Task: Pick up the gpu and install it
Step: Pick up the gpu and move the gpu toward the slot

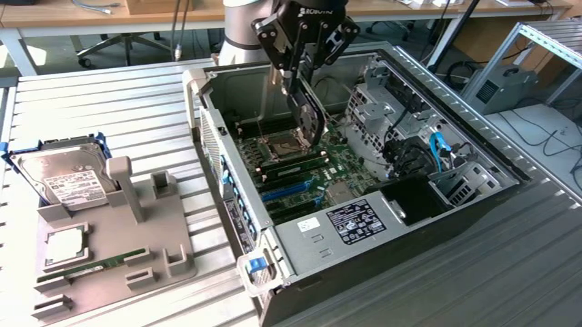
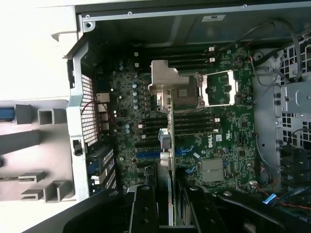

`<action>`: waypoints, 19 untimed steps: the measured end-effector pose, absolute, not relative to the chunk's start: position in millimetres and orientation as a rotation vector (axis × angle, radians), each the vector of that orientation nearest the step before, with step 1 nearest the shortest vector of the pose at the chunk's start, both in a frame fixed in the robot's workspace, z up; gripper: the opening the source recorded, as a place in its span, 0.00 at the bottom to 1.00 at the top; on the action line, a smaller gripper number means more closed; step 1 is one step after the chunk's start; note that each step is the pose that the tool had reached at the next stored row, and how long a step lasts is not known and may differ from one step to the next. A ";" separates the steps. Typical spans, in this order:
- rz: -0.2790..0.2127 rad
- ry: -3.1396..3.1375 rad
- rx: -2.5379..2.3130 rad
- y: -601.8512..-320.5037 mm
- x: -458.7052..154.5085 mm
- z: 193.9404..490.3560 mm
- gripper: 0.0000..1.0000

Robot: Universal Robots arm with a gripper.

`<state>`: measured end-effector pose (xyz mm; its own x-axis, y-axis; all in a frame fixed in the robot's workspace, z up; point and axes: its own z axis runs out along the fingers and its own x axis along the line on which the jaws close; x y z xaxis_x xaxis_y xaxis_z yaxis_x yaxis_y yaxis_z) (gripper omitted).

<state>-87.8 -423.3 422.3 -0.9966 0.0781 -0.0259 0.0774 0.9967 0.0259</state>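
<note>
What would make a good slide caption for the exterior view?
The gripper holds the gpu on edge over the motherboard inside the open computer case.

We see a black gpu (image 1: 309, 114) with a silvery bracket (image 2: 169, 78), a green motherboard (image 1: 350, 174) with blue slots (image 1: 283, 193), and a silver hard drive (image 1: 50, 163) bearing a white label (image 1: 73, 185).

Exterior view, clock centred on the gpu (image 1: 309, 116), which hangs edge-on inside the open case (image 1: 309, 235).
- 9 o'clock: perforated rear wall (image 1: 211, 133), well off; a wide lane between.
- 3 o'clock: drive cage (image 1: 377, 102) and cables (image 1: 409, 146) crowd in.
- 6 o'clock: blue slots (image 1: 289, 191), nothing standing over them.
</note>
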 end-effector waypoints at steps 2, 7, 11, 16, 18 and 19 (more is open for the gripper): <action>0.039 3.112 0.121 -422.9 -86.2 421.2 0.27; 0.038 3.112 0.121 -422.7 -84.5 419.1 0.27; 0.038 3.112 0.121 -422.7 -84.2 417.6 0.27; 0.038 3.112 0.121 -422.7 -83.9 416.0 0.27; 0.038 3.112 0.121 -422.7 -83.8 415.5 0.27; 0.037 3.112 0.121 -422.7 -83.7 415.2 0.27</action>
